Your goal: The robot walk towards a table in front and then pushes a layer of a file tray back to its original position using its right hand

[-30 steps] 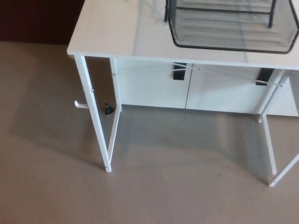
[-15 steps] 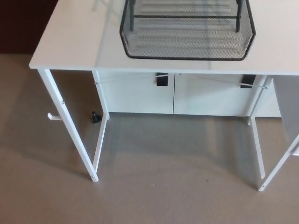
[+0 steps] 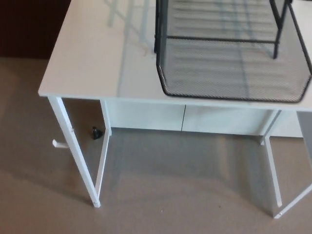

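Observation:
A black wire-mesh file tray [image 3: 229, 53] stands on the white table [image 3: 92, 63], toward its right side. Its lowest layer [image 3: 234, 80] is pulled out toward me, its front rim reaching close to the table's near edge. The black frame posts of the tray [image 3: 278, 34] rise behind that layer. The top of the tray is cut off by the picture's upper edge. Neither of my hands shows in the head view.
The table stands on thin white legs [image 3: 78, 161] over a grey-brown carpet [image 3: 161, 195]. White cabinet fronts [image 3: 146, 116] sit behind, under the tabletop. A small black object [image 3: 96, 132] and a white stub [image 3: 58, 144] lie by the left leg. A dark wall [image 3: 24, 24] is at upper left.
The whole picture has shifted: the camera has come closer and tilted, so the table and tray appear larger and lower. The tray's lowest layer has moved closer to the table's near edge.

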You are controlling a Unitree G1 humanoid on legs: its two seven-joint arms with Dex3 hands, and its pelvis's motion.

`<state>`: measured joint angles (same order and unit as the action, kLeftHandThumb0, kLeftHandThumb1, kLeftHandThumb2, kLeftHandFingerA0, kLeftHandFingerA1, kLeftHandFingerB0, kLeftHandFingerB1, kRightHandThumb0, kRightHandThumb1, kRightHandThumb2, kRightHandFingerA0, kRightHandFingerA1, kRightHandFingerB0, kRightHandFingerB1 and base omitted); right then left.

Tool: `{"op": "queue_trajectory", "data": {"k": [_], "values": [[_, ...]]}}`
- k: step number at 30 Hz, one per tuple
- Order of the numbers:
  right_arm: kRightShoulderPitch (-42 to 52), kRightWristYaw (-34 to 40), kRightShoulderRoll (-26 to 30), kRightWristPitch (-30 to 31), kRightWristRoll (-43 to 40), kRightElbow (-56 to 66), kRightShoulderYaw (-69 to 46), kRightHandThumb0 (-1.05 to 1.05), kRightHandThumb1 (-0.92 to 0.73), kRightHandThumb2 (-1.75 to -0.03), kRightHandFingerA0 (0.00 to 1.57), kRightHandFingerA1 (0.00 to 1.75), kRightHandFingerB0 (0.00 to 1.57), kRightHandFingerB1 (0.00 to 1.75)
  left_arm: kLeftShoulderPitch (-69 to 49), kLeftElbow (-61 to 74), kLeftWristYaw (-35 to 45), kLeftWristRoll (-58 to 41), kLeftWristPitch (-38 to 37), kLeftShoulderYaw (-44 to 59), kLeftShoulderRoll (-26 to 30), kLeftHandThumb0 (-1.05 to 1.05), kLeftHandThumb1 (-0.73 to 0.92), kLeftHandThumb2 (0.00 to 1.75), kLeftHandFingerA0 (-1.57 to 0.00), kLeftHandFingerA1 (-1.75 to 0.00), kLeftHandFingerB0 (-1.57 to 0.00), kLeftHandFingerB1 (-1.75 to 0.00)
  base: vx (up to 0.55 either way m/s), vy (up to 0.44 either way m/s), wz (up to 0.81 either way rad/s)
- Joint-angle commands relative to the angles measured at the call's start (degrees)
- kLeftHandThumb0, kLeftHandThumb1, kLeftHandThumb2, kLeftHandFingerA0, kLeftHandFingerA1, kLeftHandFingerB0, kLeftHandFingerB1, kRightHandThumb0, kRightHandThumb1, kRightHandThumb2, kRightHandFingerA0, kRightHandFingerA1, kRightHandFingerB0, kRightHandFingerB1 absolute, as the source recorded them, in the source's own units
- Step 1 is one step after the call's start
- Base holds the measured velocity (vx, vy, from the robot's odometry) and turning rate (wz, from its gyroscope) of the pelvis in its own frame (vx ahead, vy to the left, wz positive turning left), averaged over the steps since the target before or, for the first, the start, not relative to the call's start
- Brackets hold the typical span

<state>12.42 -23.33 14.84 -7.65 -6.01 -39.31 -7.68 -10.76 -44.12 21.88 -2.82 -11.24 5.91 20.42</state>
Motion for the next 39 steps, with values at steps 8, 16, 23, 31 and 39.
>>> {"op": "queue_trajectory", "data": {"k": [8,16,23,31,39], "values": [[0.15,-0.01,1.13,-0.70,0.48,0.31,0.16,-0.35,-0.45,-0.53,0.82,0.53,0.68,0.49,0.06,0.18,-0.46,0.59,-0.24,-0.31,0.40,-0.37,0.39,0.62,-0.59,-0.47,-0.49,-0.44,0.22,-0.154,0.18],[0.16,0.03,1.31,-0.44,0.50,0.63,0.50,-0.36,-0.46,-0.52,0.80,0.53,0.66,0.49,0.15,0.04,-0.42,0.48,-0.26,-0.24,0.35,-0.37,0.39,0.62,-0.59,-0.47,-0.50,-0.44,0.13,-0.113,-0.04],[0.11,0.34,1.32,0.09,0.70,0.79,0.63,-0.32,-0.46,-0.53,0.80,0.53,0.68,0.49,-0.12,0.17,-0.60,1.19,-0.49,-0.83,0.84,-0.38,0.39,0.62,-0.59,-0.47,-0.48,-0.44,0.05,0.159,-0.12],[-0.17,0.72,1.46,-1.07,1.53,-0.26,1.17,-0.36,-0.44,-0.53,0.83,0.54,0.72,0.50,-0.33,-0.13,-0.64,0.79,-0.72,-0.84,0.74,-0.37,0.39,0.62,-0.60,-0.47,-0.49,-0.43,0.03,0.075,0.06],[-0.10,0.78,1.66,-1.14,1.86,0.01,1.47,-0.35,-0.44,-0.53,0.82,0.54,0.70,0.50,-0.20,-0.66,-1.17,1.81,-2.12,-1.41,1.16,-0.39,0.39,0.63,-0.60,-0.48,-0.48,-0.44,0.01,-0.007,0.01]]}}
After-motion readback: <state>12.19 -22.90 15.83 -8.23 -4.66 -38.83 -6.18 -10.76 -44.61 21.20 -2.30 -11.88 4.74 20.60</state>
